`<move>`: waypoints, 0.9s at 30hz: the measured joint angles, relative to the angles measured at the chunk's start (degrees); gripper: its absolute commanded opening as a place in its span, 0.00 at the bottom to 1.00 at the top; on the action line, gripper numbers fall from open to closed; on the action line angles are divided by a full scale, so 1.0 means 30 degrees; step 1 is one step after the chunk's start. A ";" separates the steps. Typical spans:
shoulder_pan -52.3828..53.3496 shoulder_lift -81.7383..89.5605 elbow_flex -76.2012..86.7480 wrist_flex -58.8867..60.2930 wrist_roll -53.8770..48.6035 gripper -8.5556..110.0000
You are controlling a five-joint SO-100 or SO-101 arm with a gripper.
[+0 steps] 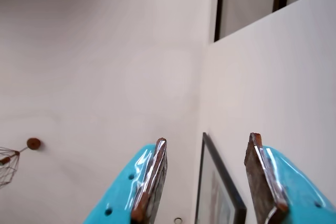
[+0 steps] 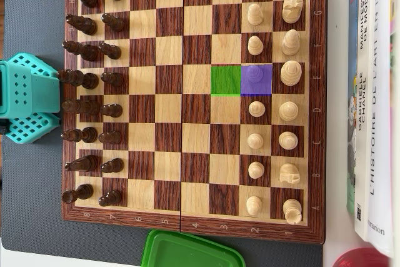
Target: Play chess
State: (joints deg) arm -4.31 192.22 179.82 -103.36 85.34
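Note:
The overhead view shows a wooden chessboard. Dark pieces stand in two columns at its left, light pieces in two columns at its right. One square is tinted green. The square to its right is tinted purple and has a light pawn on it. In the wrist view my gripper is open with nothing between its teal fingers, and it points up at the white ceiling. The board is out of that view. Only the arm's teal base shows in the overhead view, left of the board.
Books lie along the board's right side. A green lid sits below the board, and a red object at the bottom right. In the wrist view a framed picture hangs on the wall, with a wire ornament at far left.

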 measured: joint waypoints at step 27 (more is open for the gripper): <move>-0.1377 -0.0176 0.0000 1.4590 0.0000 0.25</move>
State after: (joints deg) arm -8.44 191.69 179.82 -59.59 85.34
